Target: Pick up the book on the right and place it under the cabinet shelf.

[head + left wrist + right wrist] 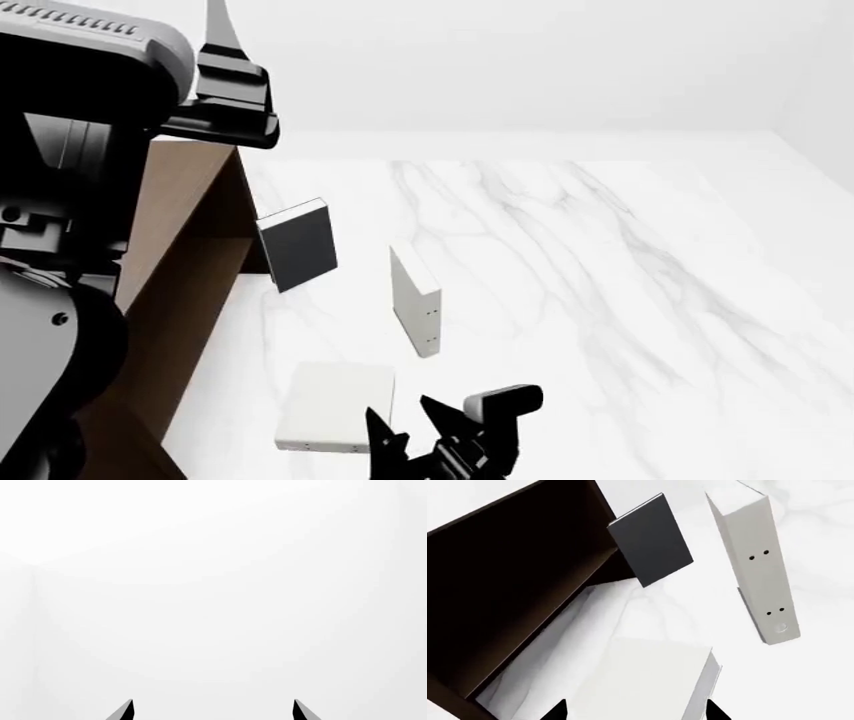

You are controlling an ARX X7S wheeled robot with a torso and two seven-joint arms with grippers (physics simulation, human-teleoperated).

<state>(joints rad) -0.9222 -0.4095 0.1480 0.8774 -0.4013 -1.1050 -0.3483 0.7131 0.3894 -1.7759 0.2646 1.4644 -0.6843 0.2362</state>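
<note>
The book (336, 405) is plain whitish-grey and lies flat on the marble floor beside the cabinet shelf (174, 250), a tall dark brown wood-grain box. In the right wrist view the book (647, 680) fills the space between my fingertips, next to the cabinet shelf's dark opening (507, 580). My right gripper (407, 425) is open and empty, just at the book's near right edge; it also shows in the right wrist view (635, 711). My left gripper (218, 30) is raised high by the cabinet top, open and empty, and faces only white in the left wrist view (213, 710).
A dark charcoal book (300, 245) stands leaning at the cabinet's far corner. A white book with small dark dots on its narrow edge (416, 300) stands upright just beyond the flat book. White marble floor (641, 300) stretches to the right.
</note>
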